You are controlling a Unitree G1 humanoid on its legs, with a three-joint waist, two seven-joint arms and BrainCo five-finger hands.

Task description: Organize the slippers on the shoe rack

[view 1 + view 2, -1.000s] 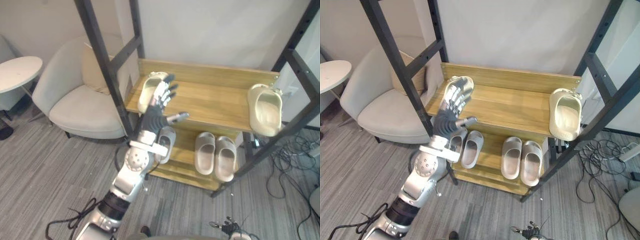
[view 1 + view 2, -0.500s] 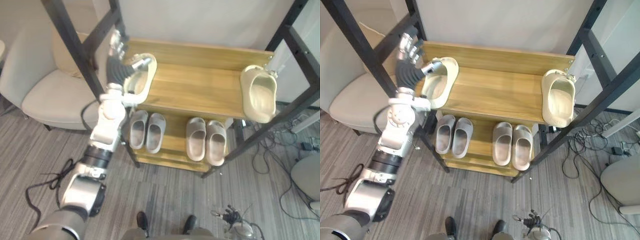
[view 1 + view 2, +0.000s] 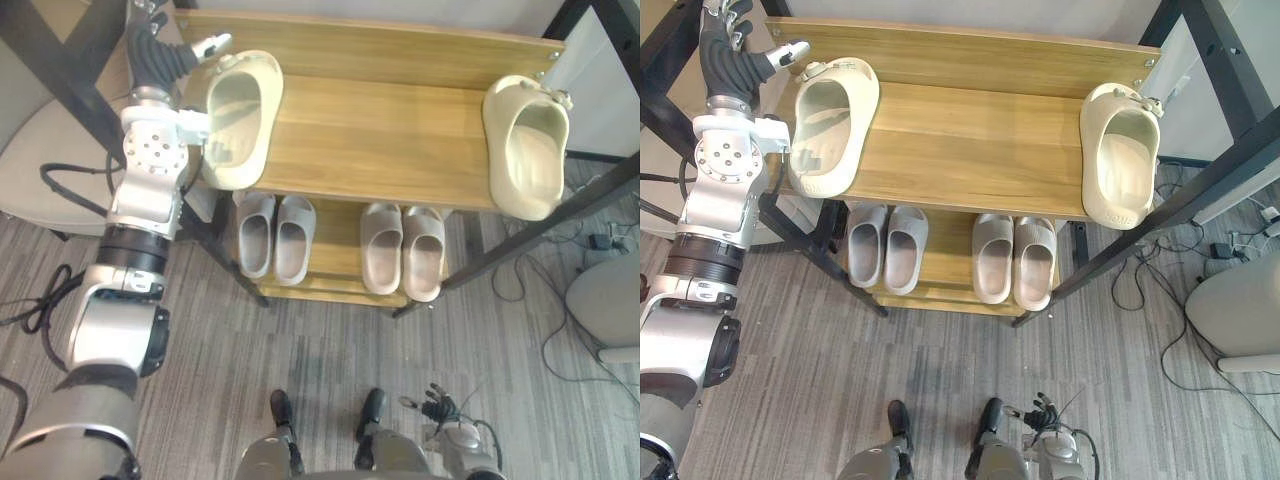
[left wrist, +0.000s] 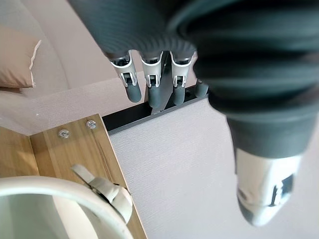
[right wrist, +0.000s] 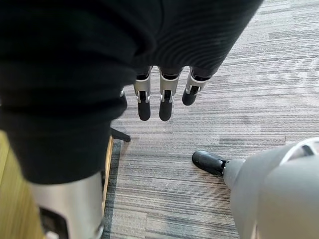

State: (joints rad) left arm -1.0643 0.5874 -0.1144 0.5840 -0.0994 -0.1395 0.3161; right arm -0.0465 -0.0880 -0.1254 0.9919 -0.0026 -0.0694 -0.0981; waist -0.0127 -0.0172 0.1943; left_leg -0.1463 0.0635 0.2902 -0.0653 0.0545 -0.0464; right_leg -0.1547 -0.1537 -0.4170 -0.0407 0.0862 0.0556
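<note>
On the rack's wooden top shelf point(image 3: 380, 140) lie two cream slippers. The left slipper point(image 3: 238, 120) rests at the left end, its front overhanging the shelf's edge. The right slipper point(image 3: 527, 145) lies at the right end, also overhanging. My left hand point(image 3: 160, 55) is open beside the left slipper's far end, fingers straight, thumb point(image 3: 790, 50) pointing at its strap point(image 4: 107, 191), holding nothing. Two pairs of grey slippers, the left pair point(image 3: 275, 235) and the right pair point(image 3: 405, 250), stand side by side on the lower shelf. My right hand point(image 5: 159, 102) hangs open low over the floor.
Black frame posts point(image 3: 1200, 190) cross the rack's corners at both sides. A pale armchair point(image 3: 40, 170) stands left of the rack. Cables point(image 3: 590, 270) lie on the grey floor at the right, by a round grey object point(image 3: 1240, 320).
The camera has come closer and now looks straight down on the rack. My left hand has gone from in front of the left cream slipper to its far left side.
</note>
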